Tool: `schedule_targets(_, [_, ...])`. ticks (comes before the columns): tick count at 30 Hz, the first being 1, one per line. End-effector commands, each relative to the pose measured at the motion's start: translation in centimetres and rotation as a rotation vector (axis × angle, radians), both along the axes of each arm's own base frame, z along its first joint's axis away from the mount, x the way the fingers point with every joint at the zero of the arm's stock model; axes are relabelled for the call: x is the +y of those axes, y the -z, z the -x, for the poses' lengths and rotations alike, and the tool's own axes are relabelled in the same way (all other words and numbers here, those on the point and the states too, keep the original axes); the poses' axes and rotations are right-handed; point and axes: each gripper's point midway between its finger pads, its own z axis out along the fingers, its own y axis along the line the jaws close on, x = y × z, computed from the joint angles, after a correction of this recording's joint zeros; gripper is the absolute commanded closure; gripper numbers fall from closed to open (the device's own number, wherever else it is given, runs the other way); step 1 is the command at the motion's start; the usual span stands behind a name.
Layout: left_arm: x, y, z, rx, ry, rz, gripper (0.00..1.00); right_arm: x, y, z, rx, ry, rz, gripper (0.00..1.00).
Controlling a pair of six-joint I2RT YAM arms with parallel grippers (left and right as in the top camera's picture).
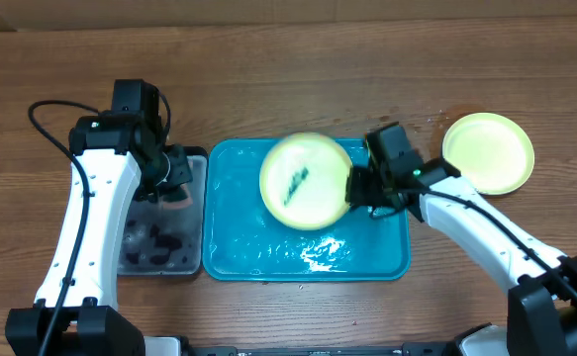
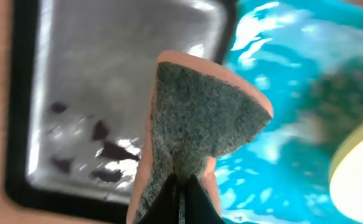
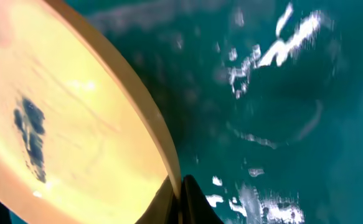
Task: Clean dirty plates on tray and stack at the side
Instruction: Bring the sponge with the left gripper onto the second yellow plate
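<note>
Plate [image 1: 305, 181] is looking light, stiff, wet-slick; right tool [image 3: 182, 200] is pinching its rim, left tool [image 2: 180, 196] is clamping sponge [image 2: 200, 112].

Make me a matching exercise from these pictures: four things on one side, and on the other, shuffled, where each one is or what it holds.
1. smeared plate
2. clean plate
3. sponge
4. black tray

A. in the left gripper
B. on the table, right of the blue tray
C. holds dark bits
D. in the right gripper

Pairs: 1-D, 2-B, 3-A, 4-C
</note>
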Motion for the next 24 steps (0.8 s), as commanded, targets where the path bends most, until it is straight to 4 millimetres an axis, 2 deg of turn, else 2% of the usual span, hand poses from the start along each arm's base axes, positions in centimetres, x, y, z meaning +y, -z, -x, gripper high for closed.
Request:
schedule_targets(1, [-2.7,0.1,-0.7,-0.022,0.128,0.129,0.96,-0.4,-0.1,-1.0,-0.034,-0.015,0.031,0.96])
schedule_targets(5, [-4.1,1.2,-0.8,0.011,0.191,0.156,0.96,-0.7,2.7,-0.2,0.05,-0.024,0.065,0.96])
schedule_targets(10, [-8.0,3.9,-0.5,0.095,0.313,0.176,0.96,-0.1,5.7,1.0,0.156,-0.066,0.053,0.96])
schedule_targets(20, [-17.6,7.1,-0.8,0.07,0.487,0.175,0.96,-0.1,5.8,1.6,0.179,-0.074,0.051,0.96])
schedule_targets(24, [-19.4,9.0,-1.2,0.059,0.468,0.108,0.96,0.0,5.8,1.7,0.183,-0.075,0.048,0.96])
